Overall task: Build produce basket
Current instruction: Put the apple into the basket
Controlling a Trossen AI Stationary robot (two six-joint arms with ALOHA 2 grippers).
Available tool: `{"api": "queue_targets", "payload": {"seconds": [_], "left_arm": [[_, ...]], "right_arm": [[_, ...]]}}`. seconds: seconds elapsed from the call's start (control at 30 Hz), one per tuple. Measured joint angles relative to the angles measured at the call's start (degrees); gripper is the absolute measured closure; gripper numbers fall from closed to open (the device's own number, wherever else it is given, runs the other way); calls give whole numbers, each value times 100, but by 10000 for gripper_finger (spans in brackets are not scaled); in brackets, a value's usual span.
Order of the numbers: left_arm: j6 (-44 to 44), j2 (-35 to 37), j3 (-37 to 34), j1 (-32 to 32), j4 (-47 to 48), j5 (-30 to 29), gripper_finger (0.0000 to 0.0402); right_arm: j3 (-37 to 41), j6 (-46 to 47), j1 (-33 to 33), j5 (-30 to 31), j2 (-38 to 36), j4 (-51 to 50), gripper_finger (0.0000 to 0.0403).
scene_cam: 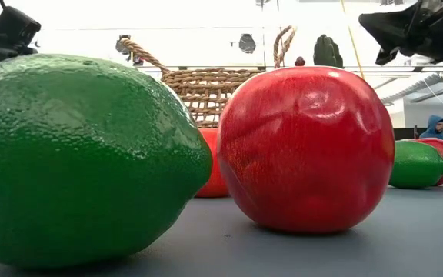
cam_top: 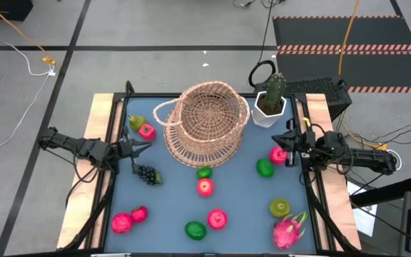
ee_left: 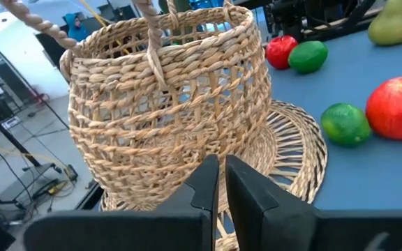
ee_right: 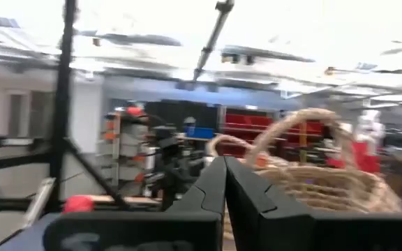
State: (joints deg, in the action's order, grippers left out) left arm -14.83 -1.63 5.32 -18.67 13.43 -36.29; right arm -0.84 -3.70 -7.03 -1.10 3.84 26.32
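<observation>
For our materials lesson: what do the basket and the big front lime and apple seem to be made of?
Basket: tan woven wicker, matte; open weave shows. Lime: probably moulded plastic or foam, with a dimpled, slightly glossy green skin. Apple: probably painted plastic, glossy red with fine streaks and highlights.

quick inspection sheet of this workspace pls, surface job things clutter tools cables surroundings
surface: blue-grey table top, wooden side edges
job's things: wicker basket standing upright, nothing seen inside; lime, apples, grapes, pear, dragon fruit loose on the table
clutter: potted cactus right of the basket
tools: left tool shut, empty, left of the basket; right tool shut, empty, above a red apple
cables: white cable and orange cable on the floor
surroundings: grey floor, striped black mat
</observation>
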Motion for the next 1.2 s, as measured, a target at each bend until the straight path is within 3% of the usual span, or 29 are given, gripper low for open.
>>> {"api": "queue_targets", "payload": {"seconds": [0.37, 0.53, 0.67, 0.87, 1.07, 1.2], "left_arm": [[441, 0, 2, 1, -431, 0, 371], [85, -1, 2, 66, -1074, -317, 371], [-272, 0, 2, 178, -1320, -894, 371], [-403, -18, 2, 380, -1322, -946, 371], [140, -22, 2, 434, -1462, -895, 371], [-265, -24, 2, 459, -1884, -896, 371]], "right_arm": [[0, -140, 0, 277, 281, -382, 399], [-34, 341, 0, 963, 647, 16, 399], [-240, 763, 0, 1477, 1131, -48, 399], [-476, 1212, 0, 1632, 2249, 98, 399], [-521, 1201, 2, 990, 3091, 1952, 388], [-528, 899, -26, 1009, 3268, 3032, 364]]}}
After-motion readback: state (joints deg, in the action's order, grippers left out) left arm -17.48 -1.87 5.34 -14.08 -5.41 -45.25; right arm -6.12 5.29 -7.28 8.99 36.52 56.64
